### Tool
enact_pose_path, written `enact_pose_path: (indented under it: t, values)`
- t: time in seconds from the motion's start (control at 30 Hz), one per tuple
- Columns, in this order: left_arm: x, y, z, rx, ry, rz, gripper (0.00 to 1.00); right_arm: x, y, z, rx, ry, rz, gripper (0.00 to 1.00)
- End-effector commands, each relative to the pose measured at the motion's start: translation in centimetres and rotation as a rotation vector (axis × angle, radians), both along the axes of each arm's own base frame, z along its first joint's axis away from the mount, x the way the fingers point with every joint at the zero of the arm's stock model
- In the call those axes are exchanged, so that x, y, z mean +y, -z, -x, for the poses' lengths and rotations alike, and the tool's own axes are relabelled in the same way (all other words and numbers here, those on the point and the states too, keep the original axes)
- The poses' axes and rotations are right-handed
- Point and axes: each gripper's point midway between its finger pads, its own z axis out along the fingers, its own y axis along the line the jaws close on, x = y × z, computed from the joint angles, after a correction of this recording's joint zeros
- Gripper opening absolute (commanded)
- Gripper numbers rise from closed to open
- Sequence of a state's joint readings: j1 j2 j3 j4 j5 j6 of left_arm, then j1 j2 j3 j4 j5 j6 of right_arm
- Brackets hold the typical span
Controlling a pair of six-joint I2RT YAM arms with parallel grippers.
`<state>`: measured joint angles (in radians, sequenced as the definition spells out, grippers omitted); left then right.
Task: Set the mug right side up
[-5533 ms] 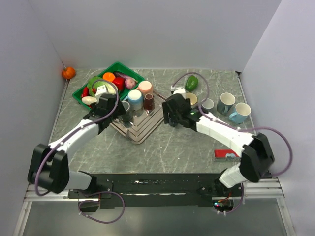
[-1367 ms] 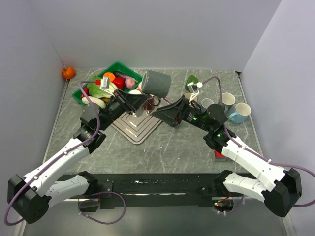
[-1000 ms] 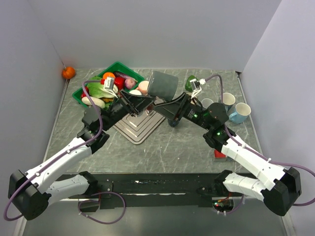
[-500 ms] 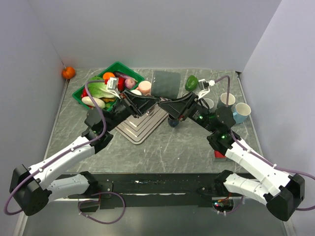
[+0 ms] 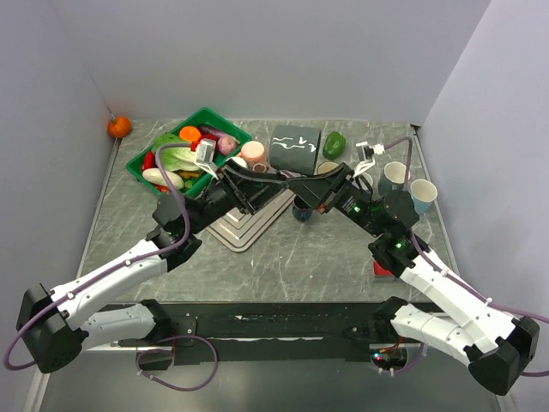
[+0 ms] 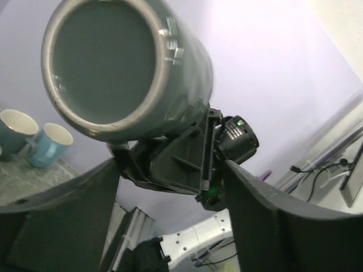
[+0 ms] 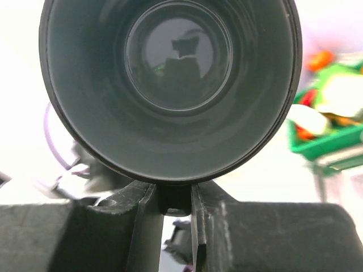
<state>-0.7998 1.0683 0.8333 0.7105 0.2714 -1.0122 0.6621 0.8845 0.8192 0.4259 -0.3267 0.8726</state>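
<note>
- Mug [image 5: 296, 148]: grey, aloft, on its side; mouth faces right tool [image 7: 174, 198], base faces left tool [image 6: 170, 167].
- Right tool: nearly closed, pinching the mug just under its rim.
- Left tool: jaws wide, clear of the mug, holding nothing.
- Hazard: a single thin pinch; the mug may swivel or slip and drop onto the worktop [image 5: 317, 249].
- Marks: white marks on the mug's side; what they are can't be made out.

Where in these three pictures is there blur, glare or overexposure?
Top external view: evenly lit and sharp, the grey ceramic mug clear. Right wrist view: the mug's glossy inside mirrors dark shapes; the background is overexposed and blurred, the green plastic tray only a smear. Left wrist view: the mug is sharp, with small white marks on its side that may or may not be glare; the dark fingers look soft.
</note>
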Motion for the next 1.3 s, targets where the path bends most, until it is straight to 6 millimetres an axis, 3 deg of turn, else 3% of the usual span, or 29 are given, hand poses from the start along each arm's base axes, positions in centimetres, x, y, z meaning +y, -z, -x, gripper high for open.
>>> enact_pose_path:
  t: [0.0, 0.07, 0.13, 0.17, 0.2, 0.3, 0.33, 0.6, 0.77, 0.97, 1.13, 1.27]
  values:
    - [0.4, -2.6, 1.8, -0.12, 0.009, -0.021, 0.99, -3.3, -1.7, -1.5, -0.057, 0.213, 0.018, 0.0]
    - [0.1, -1.9, 1.4, -0.129, -0.005, -0.065, 0.96, -5.2, -1.6, -2.2, -0.047, 0.319, 0.043, 0.0]
    - [0.1, -1.1, 1.1, -0.111, -0.018, -0.09, 0.96, -6.5, -0.1, -2.7, -0.013, 0.391, 0.105, 0.0]
    - [0.1, -0.3, 0.9, -0.103, -0.028, -0.102, 0.96, -8.2, -0.3, -3.2, -0.019, 0.482, 0.12, 0.0]
    - [0.2, 0.0, 0.6, -0.093, -0.044, -0.106, 0.96, -9.0, 1.1, -3.5, 0.016, 0.523, 0.176, 0.0]
    - [0.5, 1.3, 0.3, -0.081, -0.071, -0.14, 0.96, -12.0, 2.0, -4.1, 0.037, 0.669, 0.271, 0.0]
    - [0.6, 1.8, 0.1, -0.066, -0.085, -0.158, 0.96, -12.8, 3.8, -4.3, 0.079, 0.704, 0.346, 0.0]
    - [2.2, 4.8, -2.2, 0.006, -0.24, -0.308, 0.96, -19.1, 10.8, -4.5, 0.26, 0.935, 0.644, 0.0]
    - [3.3, 6.2, -3.1, 0.053, -0.314, -0.36, 0.96, -19.7, 15.0, -4.8, 0.37, 0.906, 0.743, 0.0]
    - [4.0, 8.0, -3.9, 0.118, -0.365, -0.409, 0.96, -20.1, 18.3, -5.4, 0.462, 0.881, 0.816, 0.0]
    - [4.2, 9.1, -4.4, 0.147, -0.387, -0.443, 0.96, -18.7, 20.1, -6.0, 0.474, 0.795, 0.851, 0.0]
    - [4.1, 9.6, -4.8, 0.16, -0.402, -0.454, 0.96, -17.4, 23.0, -6.7, 0.536, 0.719, 0.901, 0.0]
